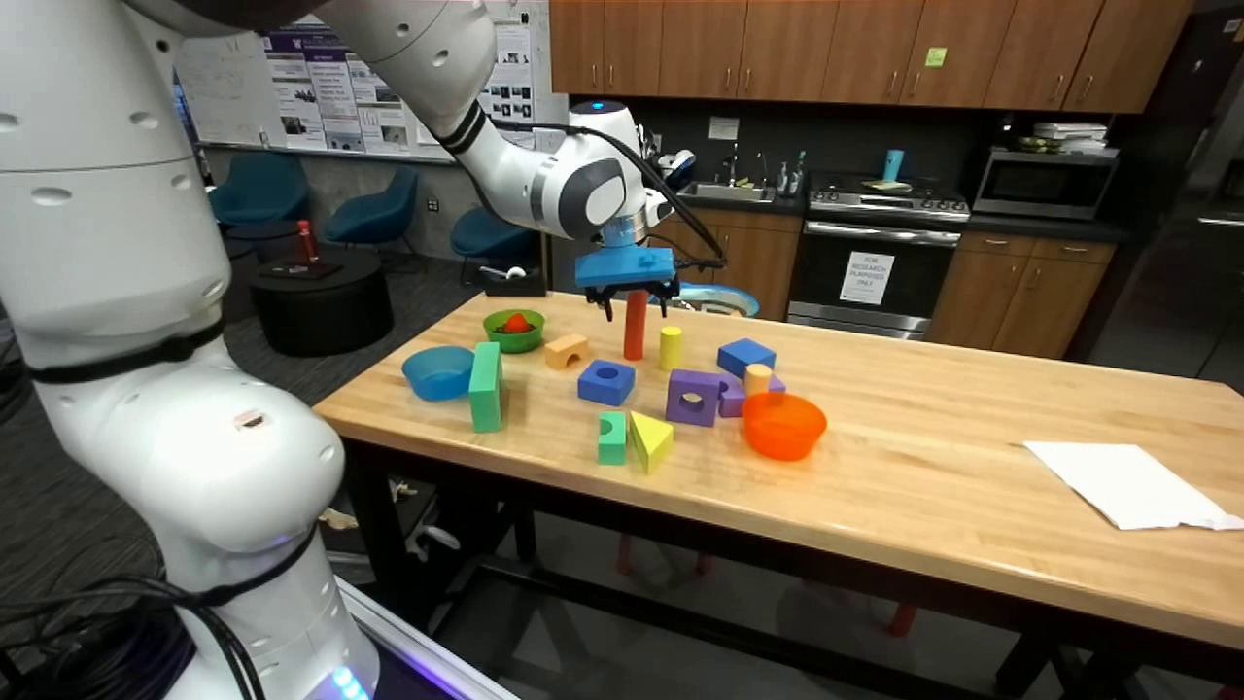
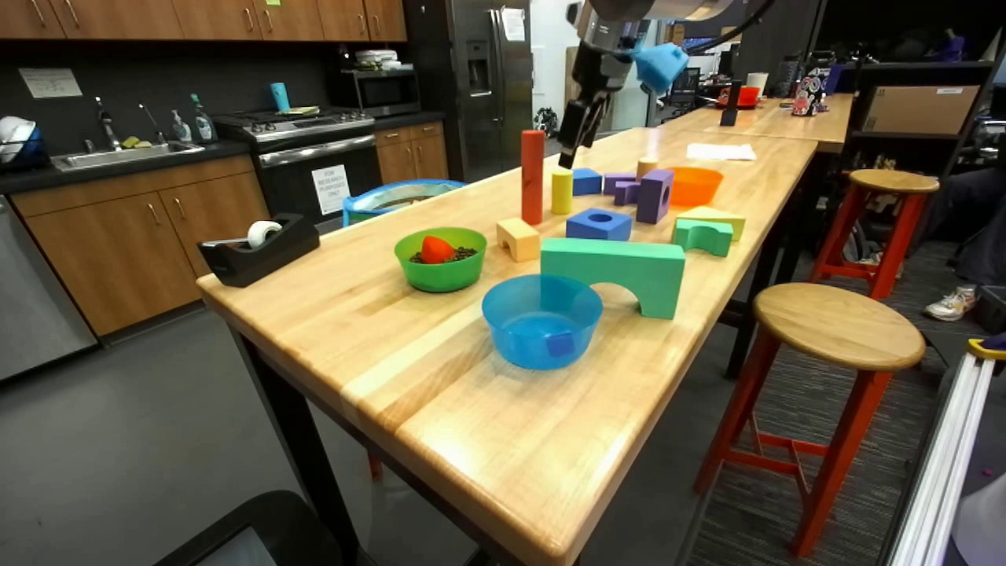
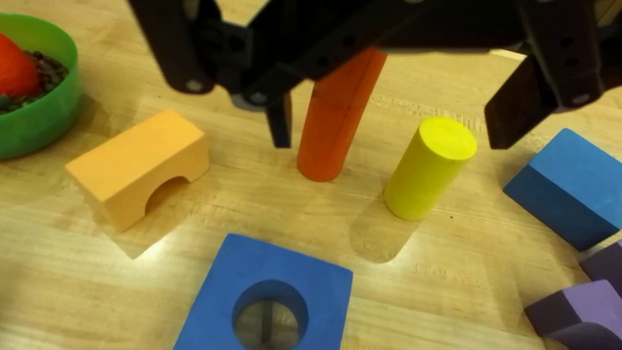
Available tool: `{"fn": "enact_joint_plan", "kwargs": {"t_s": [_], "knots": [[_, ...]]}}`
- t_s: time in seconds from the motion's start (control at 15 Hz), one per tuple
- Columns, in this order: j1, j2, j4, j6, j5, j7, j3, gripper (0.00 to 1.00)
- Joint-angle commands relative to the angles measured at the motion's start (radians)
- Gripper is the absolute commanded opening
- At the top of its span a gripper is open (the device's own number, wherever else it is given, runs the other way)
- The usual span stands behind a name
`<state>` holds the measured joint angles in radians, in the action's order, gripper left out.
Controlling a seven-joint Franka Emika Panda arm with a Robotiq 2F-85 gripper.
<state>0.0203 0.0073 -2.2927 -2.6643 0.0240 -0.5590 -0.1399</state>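
Near the gripper [image 3: 390, 147] stands a tall red cylinder [image 2: 532, 178].

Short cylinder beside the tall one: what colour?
The short cylinder is plain yellow, clearest in the wrist view.

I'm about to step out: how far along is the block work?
Done: perhaps just positioning; the gripper hangs open near the yellow cylinder and red cylinder. In hand: nothing; its fingers are spread with neither cylinder gripped. Left: seemingly any grasping, since both stand on the table.

Three cylinders [image 1: 635, 326] — two blue blocks [image 1: 603, 391]
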Motion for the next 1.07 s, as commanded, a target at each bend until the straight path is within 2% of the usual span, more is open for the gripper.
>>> {"fn": "enact_joint_plan", "kwargs": {"t_s": [0.0, 0.33, 0.6, 1.0], "knots": [[0.025, 0.065, 0.082, 0.013, 0.001, 0.001, 0.032, 1.0], [0.059, 0.104, 0.137, 0.046, -0.021, 0.026, 0.038, 1.0], [0.088, 0.108, 0.156, 0.091, 0.023, -0.011, 0.052, 1.0], [0.078, 0.068, 0.135, 0.201, 0.01, -0.005, 0.084, 1.0]]}}
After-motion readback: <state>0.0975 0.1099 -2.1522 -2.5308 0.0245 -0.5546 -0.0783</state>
